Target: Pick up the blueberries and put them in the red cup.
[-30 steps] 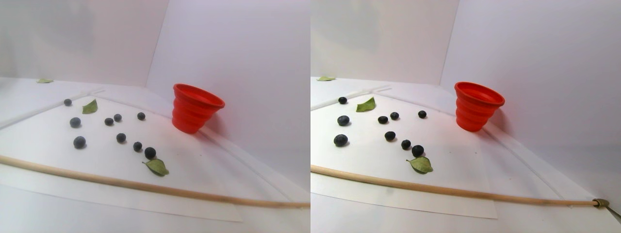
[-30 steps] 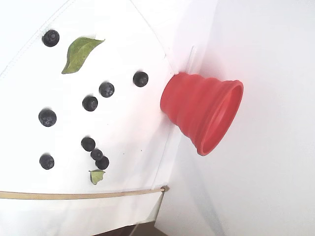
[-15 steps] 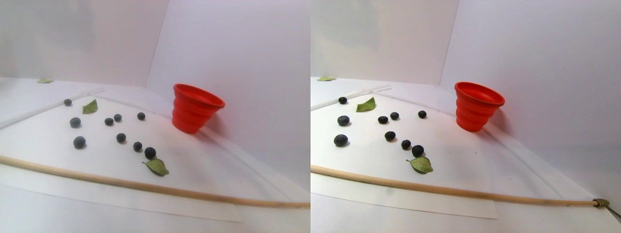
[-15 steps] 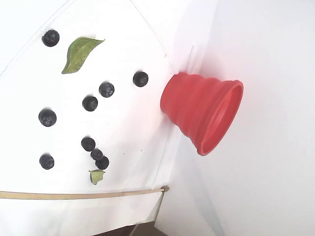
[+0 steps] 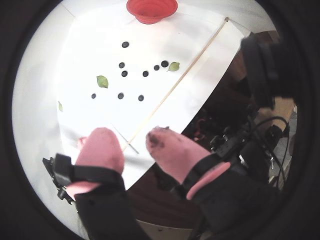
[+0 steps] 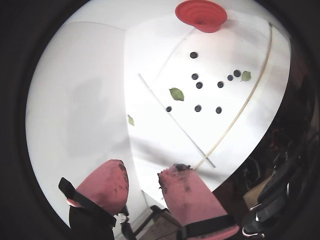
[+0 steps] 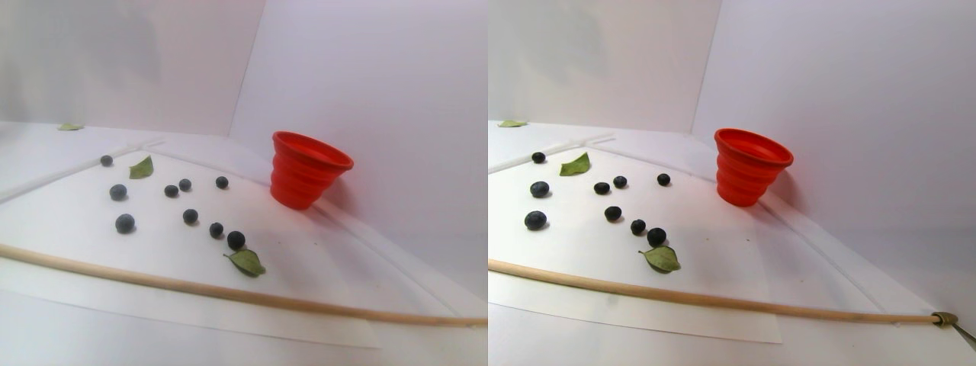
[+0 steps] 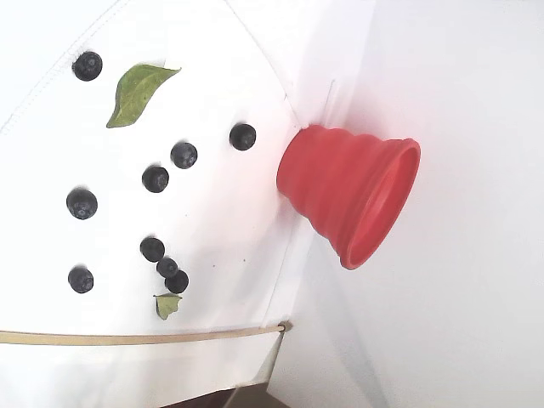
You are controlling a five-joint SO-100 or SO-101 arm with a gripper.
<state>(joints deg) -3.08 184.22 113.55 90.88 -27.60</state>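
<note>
Several blueberries (image 7: 191,216) lie scattered on the white sheet; they also show in a wrist view (image 5: 124,73), the other wrist view (image 6: 199,85) and the fixed view (image 8: 184,155). The red cup (image 7: 307,171) stands upright by the white wall, to the right of the berries, and sits at the top of both wrist views (image 5: 151,10) (image 6: 201,15). It is also in the fixed view (image 8: 348,200). My gripper (image 5: 131,140) (image 6: 145,172) hangs high and far from the berries. It is open, and nothing is between its pink fingers (image 5: 102,150).
Green leaves (image 7: 246,261) (image 8: 136,89) lie among the berries. A long wooden stick (image 7: 229,292) (image 5: 175,85) crosses the sheet's near edge. White walls stand behind and beside the cup. Dark cables and gear (image 5: 240,145) lie off the table edge.
</note>
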